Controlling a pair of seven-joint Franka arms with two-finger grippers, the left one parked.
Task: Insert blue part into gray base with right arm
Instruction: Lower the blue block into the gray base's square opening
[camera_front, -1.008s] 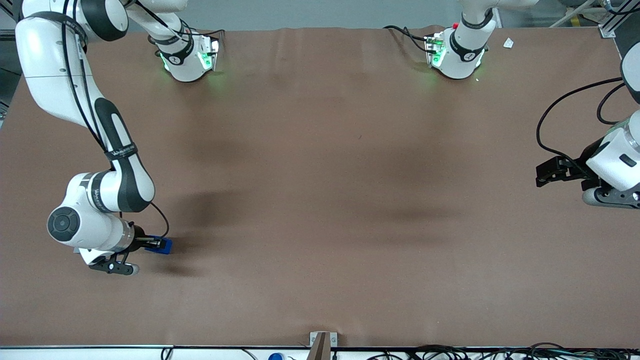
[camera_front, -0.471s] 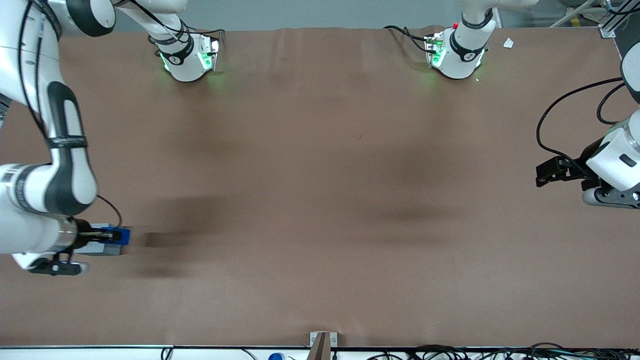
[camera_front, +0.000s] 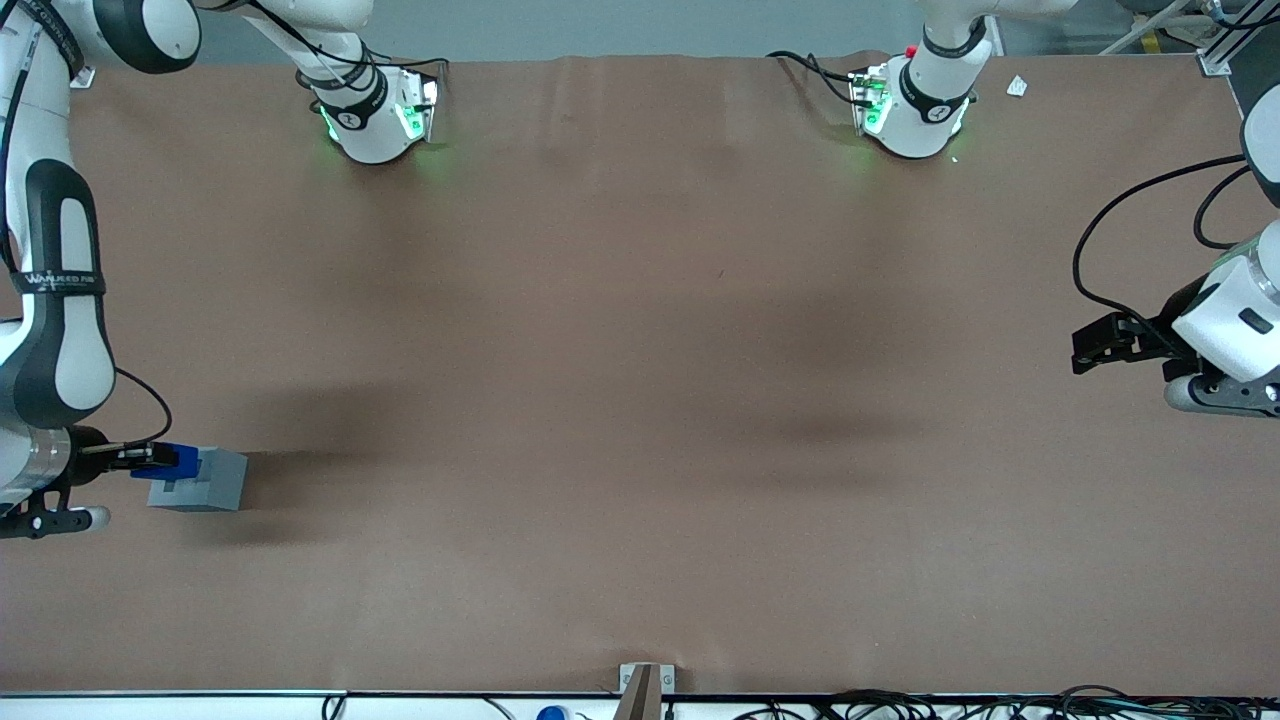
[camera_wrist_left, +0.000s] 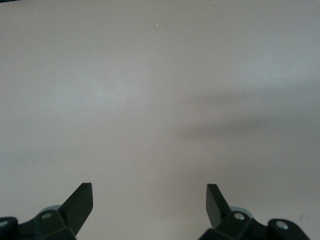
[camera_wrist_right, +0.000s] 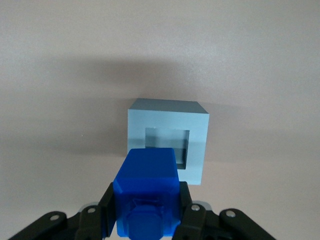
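Observation:
My right arm's gripper (camera_front: 150, 460) is shut on the blue part (camera_front: 166, 459) at the working arm's end of the table. It holds the part just above the edge of the gray base (camera_front: 205, 480), which stands on the brown table. In the right wrist view the blue part (camera_wrist_right: 146, 187) sits clamped between the black fingers (camera_wrist_right: 106, 204), and the gray base (camera_wrist_right: 172, 140) lies past it with its square recess open and empty. The blue part overlaps the base's near rim in that view.
The brown table (camera_front: 640, 400) stretches wide toward the parked arm's end. Two arm bases with green lights (camera_front: 375, 115) (camera_front: 910, 110) stand at the table's edge farthest from the front camera. A small bracket (camera_front: 645, 682) sits at the nearest edge.
The right arm has swept sideways toward its own end of the table with the blue part held, uncovering the gray base. The blue part now hangs over the base's edge.

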